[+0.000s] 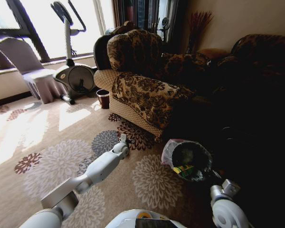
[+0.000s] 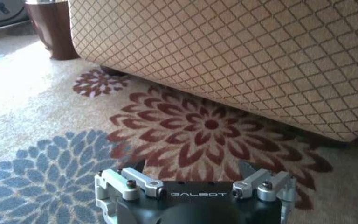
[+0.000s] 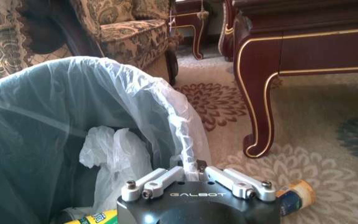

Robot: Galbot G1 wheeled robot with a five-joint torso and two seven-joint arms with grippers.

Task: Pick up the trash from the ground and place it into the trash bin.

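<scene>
Right gripper (image 3: 194, 169) sits at the trash bin's (image 3: 73, 93) rim, fingers drawn narrow with the bag-lined rim between them; a green wrapper (image 1: 183, 169) lies inside the bin. Just beside it on the carpet (image 2: 30, 140), a tan tube (image 3: 296, 196). Left gripper (image 2: 191, 170) hovers spread wide before the sofa (image 2: 241, 60), brown pot (image 1: 103, 98) beyond.

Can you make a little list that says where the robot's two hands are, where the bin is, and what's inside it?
left gripper: open, held low over the flowered carpet near the sofa
right gripper: shut, at the rim of the trash bin
trash bin: on the carpet beside the sofa, lined with a thin plastic bag
inside the bin: a green and yellow wrapper
on the floor near the bin: a small tan jar lying on its side
</scene>
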